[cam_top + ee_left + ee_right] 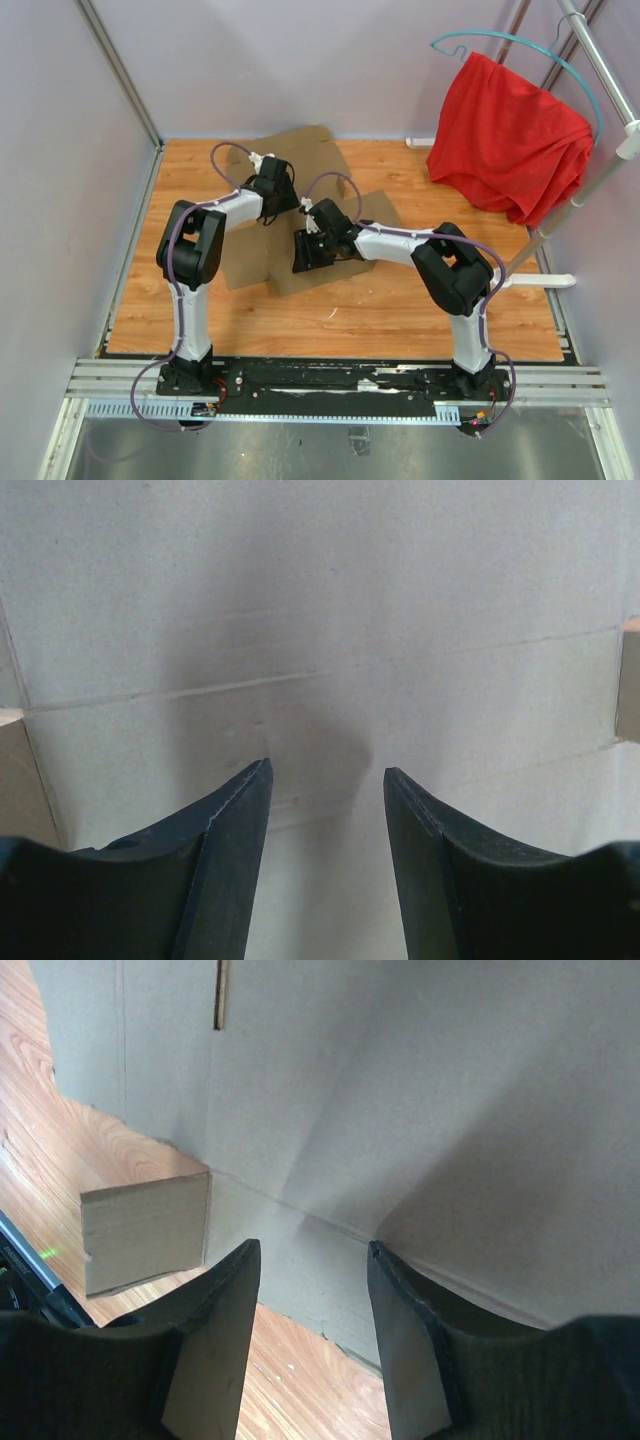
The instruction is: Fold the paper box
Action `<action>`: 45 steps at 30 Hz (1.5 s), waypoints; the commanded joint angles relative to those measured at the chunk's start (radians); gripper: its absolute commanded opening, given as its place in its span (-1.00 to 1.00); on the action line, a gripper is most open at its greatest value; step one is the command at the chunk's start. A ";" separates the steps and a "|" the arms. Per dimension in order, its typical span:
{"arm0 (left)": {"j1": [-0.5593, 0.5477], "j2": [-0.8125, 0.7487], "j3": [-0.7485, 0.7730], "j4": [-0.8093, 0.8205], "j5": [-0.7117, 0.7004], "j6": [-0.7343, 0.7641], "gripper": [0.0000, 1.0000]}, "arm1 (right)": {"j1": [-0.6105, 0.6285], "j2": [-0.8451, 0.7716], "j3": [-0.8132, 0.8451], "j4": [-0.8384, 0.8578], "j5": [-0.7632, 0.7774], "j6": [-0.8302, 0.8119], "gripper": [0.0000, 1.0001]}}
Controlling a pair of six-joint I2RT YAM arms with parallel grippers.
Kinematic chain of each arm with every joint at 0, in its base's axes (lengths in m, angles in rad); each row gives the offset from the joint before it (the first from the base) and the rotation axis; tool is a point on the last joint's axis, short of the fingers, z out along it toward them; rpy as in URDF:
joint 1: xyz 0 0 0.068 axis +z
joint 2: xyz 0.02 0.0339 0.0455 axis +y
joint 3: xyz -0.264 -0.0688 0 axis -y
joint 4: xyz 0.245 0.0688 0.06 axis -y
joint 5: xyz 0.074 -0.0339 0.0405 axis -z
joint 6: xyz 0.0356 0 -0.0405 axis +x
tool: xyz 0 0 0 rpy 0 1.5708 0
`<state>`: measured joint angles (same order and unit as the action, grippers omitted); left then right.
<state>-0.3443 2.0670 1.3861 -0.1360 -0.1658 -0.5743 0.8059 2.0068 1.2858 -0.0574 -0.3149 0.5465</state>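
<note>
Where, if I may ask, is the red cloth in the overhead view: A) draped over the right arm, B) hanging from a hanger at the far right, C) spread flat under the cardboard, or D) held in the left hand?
B: the red cloth hangs from a teal hanger at the far right, well apart from the paper box.

paper box [312,152] on the table [400,312]
</note>
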 commanded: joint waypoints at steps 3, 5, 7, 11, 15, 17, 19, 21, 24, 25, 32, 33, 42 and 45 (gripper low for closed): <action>0.003 -0.001 -0.133 -0.031 -0.007 -0.049 0.07 | -0.120 -0.019 -0.050 -0.191 0.026 -0.050 -0.02; 0.003 -0.024 -0.195 -0.014 -0.003 -0.066 0.05 | -0.159 -0.020 -0.044 -0.220 0.019 -0.069 -0.02; 0.003 -0.059 -0.277 0.021 0.015 -0.083 0.05 | -0.191 -0.020 -0.027 -0.255 0.020 -0.089 -0.01; 0.001 -0.157 -0.468 0.112 0.080 -0.121 0.05 | -0.244 -0.020 0.008 -0.300 0.005 -0.112 -0.01; -0.029 -0.276 -0.638 0.165 0.161 -0.163 0.04 | -0.279 -0.020 0.036 -0.325 -0.006 -0.126 0.00; -0.052 -0.362 -0.700 0.169 0.186 -0.189 0.04 | -0.289 -0.020 0.047 -0.340 0.003 -0.141 0.00; -0.094 -0.450 -0.729 0.157 0.187 -0.214 0.04 | -0.297 -0.058 0.055 -0.347 0.002 -0.150 0.01; -0.151 -0.540 -0.726 0.115 0.158 -0.225 0.04 | -0.300 -0.090 0.059 -0.352 -0.005 -0.166 0.04; -0.181 -0.682 -0.704 0.052 0.131 -0.231 0.07 | -0.301 -0.172 0.058 -0.361 0.008 -0.201 0.17; -0.182 -0.724 -0.689 0.023 0.109 -0.226 0.09 | -0.301 -0.199 0.064 -0.383 0.034 -0.207 0.24; -0.182 -0.912 -0.699 -0.091 -0.136 -0.180 0.17 | -0.414 -0.280 0.062 -0.486 0.089 -0.213 0.95; -0.181 -0.915 -0.715 -0.085 -0.147 -0.180 0.18 | -0.443 -0.267 0.053 -0.479 0.043 -0.212 0.99; -0.156 -0.807 -0.778 -0.024 -0.180 -0.192 0.18 | -0.489 -0.192 0.000 -0.424 -0.037 -0.250 1.00; -0.105 -0.791 -0.787 -0.011 -0.156 -0.179 0.18 | -0.490 -0.178 -0.008 -0.415 -0.036 -0.249 0.99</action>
<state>-0.5030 1.2675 0.6029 -0.1795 -0.2943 -0.7689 0.3096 1.8202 1.2846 -0.4801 -0.3325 0.3153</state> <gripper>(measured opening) 0.588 0.997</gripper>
